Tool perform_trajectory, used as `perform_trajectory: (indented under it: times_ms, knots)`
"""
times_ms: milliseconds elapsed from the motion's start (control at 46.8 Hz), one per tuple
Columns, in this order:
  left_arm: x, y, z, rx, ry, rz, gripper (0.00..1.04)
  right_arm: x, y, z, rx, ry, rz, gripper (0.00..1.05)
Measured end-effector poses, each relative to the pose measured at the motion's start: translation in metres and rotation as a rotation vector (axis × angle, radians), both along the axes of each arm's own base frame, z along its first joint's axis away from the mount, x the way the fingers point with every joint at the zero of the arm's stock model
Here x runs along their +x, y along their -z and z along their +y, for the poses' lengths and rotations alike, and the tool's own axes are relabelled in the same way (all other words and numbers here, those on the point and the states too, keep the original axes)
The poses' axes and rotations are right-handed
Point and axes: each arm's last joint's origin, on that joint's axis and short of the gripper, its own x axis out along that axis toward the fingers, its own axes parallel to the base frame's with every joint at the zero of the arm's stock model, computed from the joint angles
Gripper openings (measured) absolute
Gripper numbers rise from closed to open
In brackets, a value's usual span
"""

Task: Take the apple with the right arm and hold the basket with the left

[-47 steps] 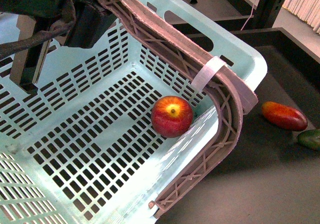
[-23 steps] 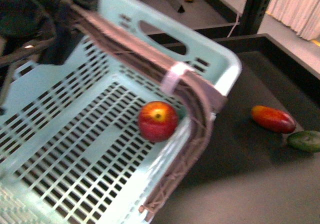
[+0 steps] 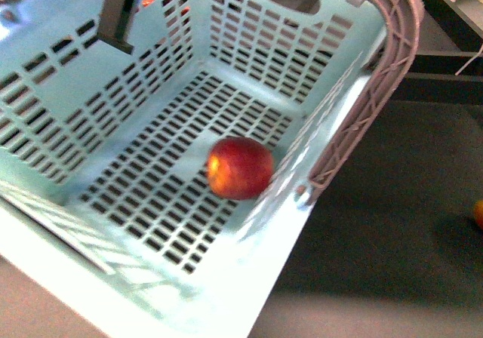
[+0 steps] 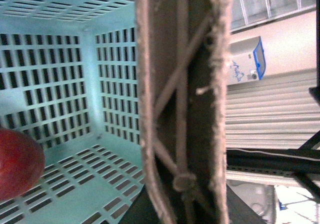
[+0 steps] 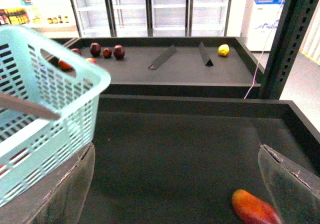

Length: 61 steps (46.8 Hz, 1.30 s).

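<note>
The turquoise basket (image 3: 249, 36) fills most of the front view, tilted, with its grey-brown handle (image 3: 377, 74) along its right rim. The red apple (image 3: 240, 167) lies on the basket's slotted floor against the right wall. It also shows at the edge of the left wrist view (image 4: 17, 161). My left gripper (image 3: 117, 17) is shut on the basket; the left wrist view shows the handle (image 4: 185, 104) right against the camera, hiding the fingers. My right gripper (image 5: 182, 194) is open and empty above the dark table, beside the basket (image 5: 45, 99).
An elongated red-orange fruit (image 5: 255, 209) lies on the dark table close to one right fingertip (image 5: 295, 184). On the shelf behind are dark maroon fruits (image 5: 106, 50), two black wedges (image 5: 162, 58) and a yellow fruit (image 5: 223, 49). A black post (image 5: 285, 39) stands at the right.
The basket has swung and tilted, its handle now up at the top right of the front view. The apple has stayed inside and turned its red side up. The elongated fruit now shows at the frame's edge.
</note>
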Motion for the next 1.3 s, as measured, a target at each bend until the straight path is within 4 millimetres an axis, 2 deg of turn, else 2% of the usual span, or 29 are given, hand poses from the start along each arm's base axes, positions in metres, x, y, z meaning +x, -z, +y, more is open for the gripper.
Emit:
perform_trajectory:
  times_ms: [150,428,641,834,919,1304]
  knots:
    - [0.007,0.003,0.029,-0.147,-0.103,0.025,0.05,0.0,0.0,0.0,0.0,0.0,0.0,0.96]
    - [0.017,0.026,0.076,-0.183,-0.273,0.059,0.05,0.0,0.0,0.0,0.0,0.0,0.0,0.96]
    - [0.026,0.043,0.083,-0.243,-0.316,0.077,0.05,0.0,0.0,0.0,0.0,0.0,0.0,0.96]
    - [0.037,0.083,0.085,-0.208,-0.335,0.176,0.05,0.0,0.0,0.0,0.0,0.0,0.0,0.96]
    - [0.04,0.093,0.087,-0.191,-0.341,0.188,0.05,0.0,0.0,0.0,0.0,0.0,0.0,0.96]
    - [0.028,0.124,0.117,-0.178,-0.413,0.234,0.05,0.0,0.0,0.0,0.0,0.0,0.0,0.96]
